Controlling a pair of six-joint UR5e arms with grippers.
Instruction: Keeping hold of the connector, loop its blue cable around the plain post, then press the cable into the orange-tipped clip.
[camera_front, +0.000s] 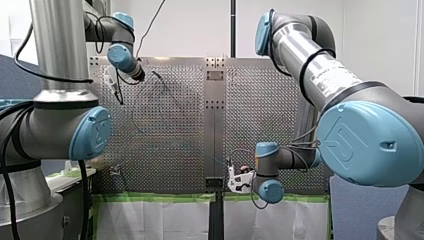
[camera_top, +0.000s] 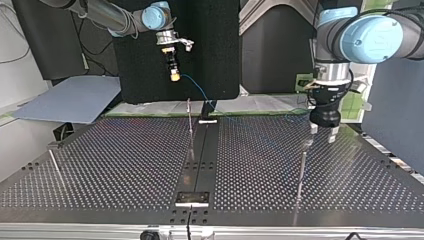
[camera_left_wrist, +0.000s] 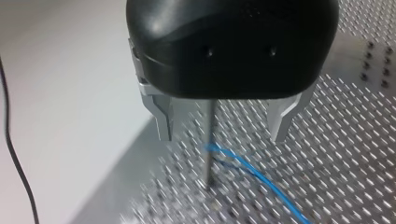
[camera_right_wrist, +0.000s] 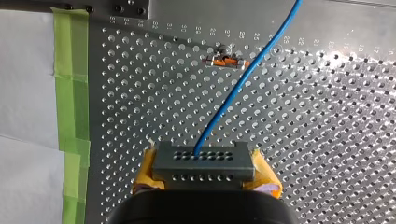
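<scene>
**Connector gripped, cable at post, clip not yet filled**

The connector (camera_right_wrist: 203, 161) is a small grey block pinched between the yellow pads (camera_right_wrist: 145, 175) of the right gripper (camera_right_wrist: 204, 173), whose jaws are narrowed onto its two ends. The blue cable (camera_right_wrist: 238, 84) leaves its front face and runs ahead of those jaws. It passes just beside the orange-tipped clip (camera_right_wrist: 227, 61) and does not look seated in it.

The left gripper (camera_left_wrist: 223, 123) has its metal fingers spread wide and holds nothing. The plain post (camera_left_wrist: 208, 154) stands between them, with the cable bending against it. Whether that is a full wrap or just contact is too blurred to tell.

Handling guess: the cable is thin, light and limp but springy, so it will likely slip off the post if slack. The connector is rigid, so keep the grip there. For pressing, take the cable close beside the clip. The perforated table (camera_right_wrist: 327, 140) lies under it all.
</scene>
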